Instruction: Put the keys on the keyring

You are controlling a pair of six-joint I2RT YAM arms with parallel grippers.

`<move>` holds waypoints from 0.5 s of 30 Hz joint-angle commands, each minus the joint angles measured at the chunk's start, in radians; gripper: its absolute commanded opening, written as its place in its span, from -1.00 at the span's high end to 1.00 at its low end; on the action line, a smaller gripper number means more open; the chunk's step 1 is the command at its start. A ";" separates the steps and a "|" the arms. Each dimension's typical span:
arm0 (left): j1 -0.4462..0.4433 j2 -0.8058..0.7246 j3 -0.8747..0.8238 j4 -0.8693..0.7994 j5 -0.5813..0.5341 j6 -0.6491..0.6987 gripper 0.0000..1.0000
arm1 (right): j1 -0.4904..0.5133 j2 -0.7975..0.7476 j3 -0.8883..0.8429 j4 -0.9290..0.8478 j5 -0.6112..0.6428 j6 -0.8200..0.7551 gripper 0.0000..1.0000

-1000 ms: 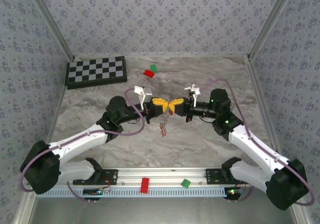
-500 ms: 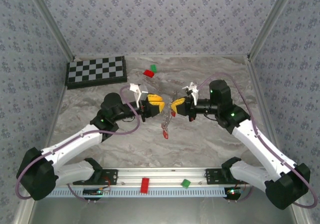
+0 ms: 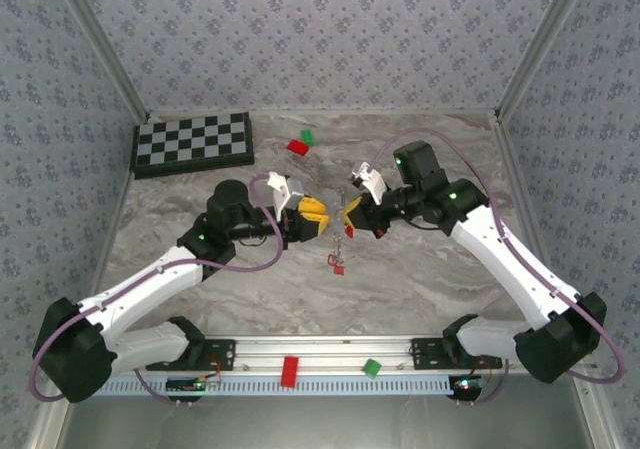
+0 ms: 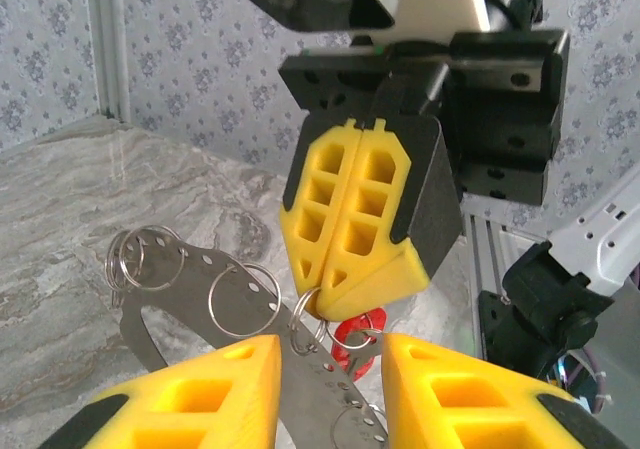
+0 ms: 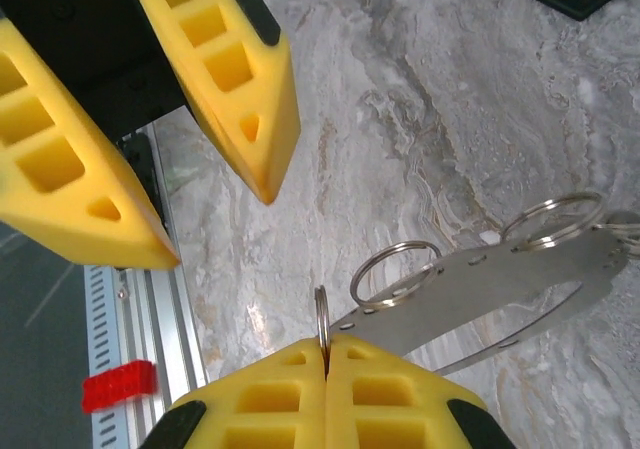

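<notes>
**Top external.** The right gripper (image 3: 352, 214) is being held pressed shut on the top of the keyring (image 3: 345, 233), which is hanging below the yellow fingertips as a thin silvery string. A red-headed key (image 3: 337, 263) is being carried at the string's lower end, over the marbled grey table (image 3: 420, 289). Whether it is touching the surface cannot be told. The left gripper (image 3: 313, 217) is being held just beside the right one, tip facing tip, fingers slightly parted and nothing clasped. Beyond both grippers a red block (image 3: 297, 147) and a green block (image 3: 308, 137) are lying side by side. A matte chequered board (image 3: 192, 144) is lying well behind the left gripper.

**Left wrist.** The left gripper (image 4: 330, 389) is being seen as two yellow wedges moulded with square pockets, with a clear gap between them. Straight ahead, the right gripper (image 4: 360, 219) is being shown with its fingers squeezed flat together into one blunt point, and a wire ring is being pinched there. The keyring (image 4: 215, 294) is being shown as a flat, dull grey strip punched with small holes and threaded with round split rings. The strip is running down into the left gripper's gap. Contact cannot be told. The red-headed key (image 4: 352, 337) is hanging just under the right gripper's tip.

**Right wrist.** A ring is being nipped edge-on at the tip of the right gripper (image 5: 325, 354). The keyring (image 5: 510, 274) is trailing away to one side. The left gripper (image 5: 215, 224) is being held opposite, pointed tips apart, empty.
</notes>
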 commanded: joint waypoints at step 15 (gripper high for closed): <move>0.015 0.075 0.067 -0.125 0.004 0.112 0.35 | 0.084 0.153 0.205 -0.229 0.075 -0.139 1.00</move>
